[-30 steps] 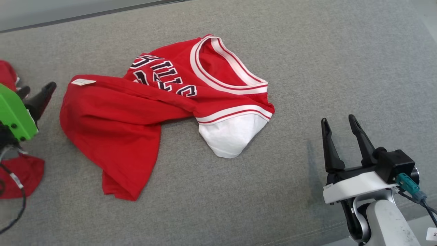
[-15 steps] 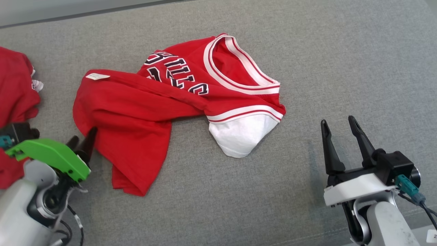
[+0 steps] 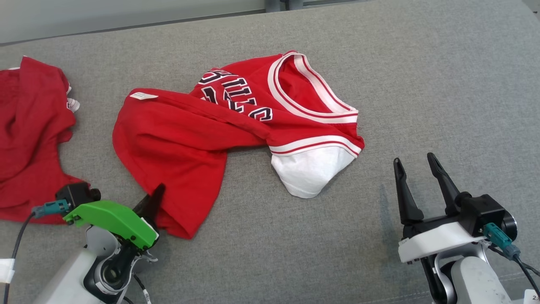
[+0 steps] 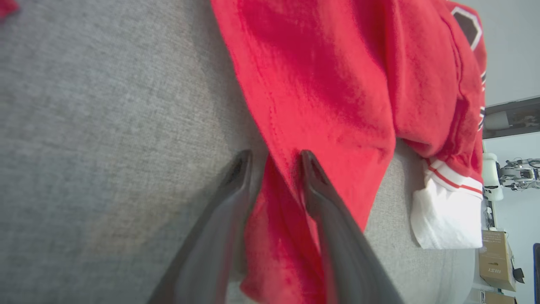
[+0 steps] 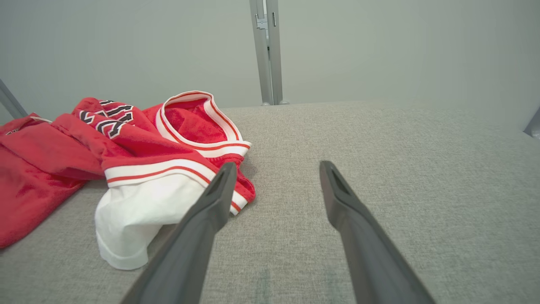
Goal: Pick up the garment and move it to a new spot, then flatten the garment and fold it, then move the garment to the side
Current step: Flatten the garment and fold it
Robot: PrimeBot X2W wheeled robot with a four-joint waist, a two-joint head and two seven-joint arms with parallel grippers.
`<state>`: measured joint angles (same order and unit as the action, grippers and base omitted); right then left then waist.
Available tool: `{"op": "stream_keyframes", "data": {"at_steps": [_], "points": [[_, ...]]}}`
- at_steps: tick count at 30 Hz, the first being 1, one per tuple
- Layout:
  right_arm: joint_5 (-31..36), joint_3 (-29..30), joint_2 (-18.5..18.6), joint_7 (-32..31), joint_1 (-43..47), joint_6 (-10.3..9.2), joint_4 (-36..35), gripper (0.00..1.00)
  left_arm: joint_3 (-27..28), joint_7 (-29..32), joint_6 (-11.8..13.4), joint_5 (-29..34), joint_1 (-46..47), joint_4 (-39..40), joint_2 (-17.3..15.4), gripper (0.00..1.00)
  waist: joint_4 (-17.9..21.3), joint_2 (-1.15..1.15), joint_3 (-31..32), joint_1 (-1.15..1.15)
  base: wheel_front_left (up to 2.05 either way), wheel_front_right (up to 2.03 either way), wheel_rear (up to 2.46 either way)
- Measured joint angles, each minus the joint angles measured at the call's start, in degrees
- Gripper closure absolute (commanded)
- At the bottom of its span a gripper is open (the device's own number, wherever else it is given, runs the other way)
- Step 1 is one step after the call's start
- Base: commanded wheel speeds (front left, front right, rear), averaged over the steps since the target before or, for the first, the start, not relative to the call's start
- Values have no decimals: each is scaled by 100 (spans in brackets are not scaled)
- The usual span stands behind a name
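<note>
The garment [image 3: 181,139] is a red jersey with white trim, dark lettering and a white lining, crumpled on the grey cushion. My left gripper [image 3: 154,196] is at its near hem, under a green wrist cover. In the left wrist view the left gripper [image 4: 274,158] has one finger on each side of a fold of the garment's [image 4: 337,84] hem, jaws partly narrowed with a gap still between them. My right gripper [image 3: 414,159] stands open on bare cushion to the right of the garment. The right gripper [image 5: 278,166] holds nothing, with the garment [image 5: 139,156] to its left.
A second red garment [image 3: 33,126] lies at the far left of the grey cushion [image 3: 422,84]. The cushion's back edge meets a pale wall, with a metal post [image 5: 268,50] behind it. A cable hangs by the left wrist.
The left gripper has swung from beside the garment's left edge to its near hem, and its jaws have narrowed around the fabric. The head camera shifted. The right arm kept still.
</note>
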<state>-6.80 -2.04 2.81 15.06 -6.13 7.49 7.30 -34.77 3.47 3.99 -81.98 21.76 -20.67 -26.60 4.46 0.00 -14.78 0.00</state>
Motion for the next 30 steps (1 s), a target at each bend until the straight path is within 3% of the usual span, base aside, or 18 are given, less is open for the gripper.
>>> {"op": "stream_keyframes", "data": {"at_steps": [6,9,14,20,24,30], "points": [[14,-18,0,0,-4,0,26,0,-67,-35,-156,40,-7,-152,73,100,-25,0,34,0,0,0,0],[20,3,1,0,10,0,40,0,-99,-371,-188,375,-5,-63,18,100,-26,0,67,0,0,0,0],[31,48,0,0,125,0,55,0,-78,-1013,27,803,-237,882,-186,100,-48,0,137,0,0,0,0],[37,129,1,0,187,0,31,0,-466,-1168,435,1014,-1392,2372,-347,100,-185,0,148,0,0,0,0],[78,126,-1,0,197,0,51,0,-838,-1159,482,1081,-1754,2477,-199,100,-343,0,115,0,0,0,0],[153,107,0,0,104,0,93,0,-1204,-1031,352,1087,-1692,1800,413,100,-577,0,56,0,0,0,0]]}}
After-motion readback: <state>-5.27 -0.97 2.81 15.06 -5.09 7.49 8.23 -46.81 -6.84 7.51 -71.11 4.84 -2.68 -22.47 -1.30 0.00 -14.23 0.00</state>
